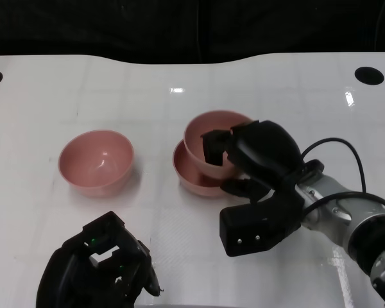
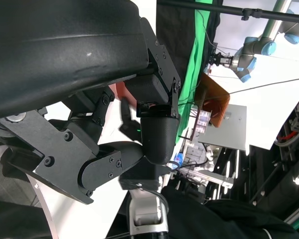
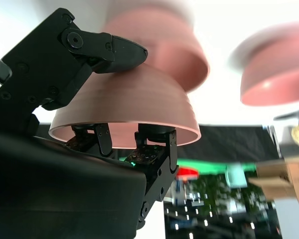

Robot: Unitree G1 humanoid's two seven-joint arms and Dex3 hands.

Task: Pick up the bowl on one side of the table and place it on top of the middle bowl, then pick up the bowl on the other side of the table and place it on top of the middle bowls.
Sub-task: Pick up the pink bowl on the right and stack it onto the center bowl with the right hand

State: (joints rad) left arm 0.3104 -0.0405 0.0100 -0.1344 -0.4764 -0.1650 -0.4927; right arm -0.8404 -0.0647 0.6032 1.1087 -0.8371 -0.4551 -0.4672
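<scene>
Our right robot hand (image 1: 244,163) grips the carried bowl (image 1: 212,138) by its near rim: in the right wrist view fingers reach inside the bowl while another presses on the outer wall. The head view shows this bowl sitting in or just over the middle bowl (image 1: 192,176), tilted and offset toward the far side, so we cannot tell whether it already rests there or hangs slightly above. Our left robot hand (image 1: 99,266) is raised above the near edge of the desk (image 1: 276,90), holding nothing; its fingers look curled in, though we cannot tell for certain.

We judge the main risk to be the release. If we let go while the carried bowl sits crooked, it may settle on the lower rim instead of nesting, or slide off toward the far side. Fingers hooked inside the rim could also drag the bowl back out as the hand withdraws, and shove the middle bowl along the desk.

The left bowl (image 1: 96,160) stands well apart, upright and not yet stacked. All three bowls appear empty
</scene>
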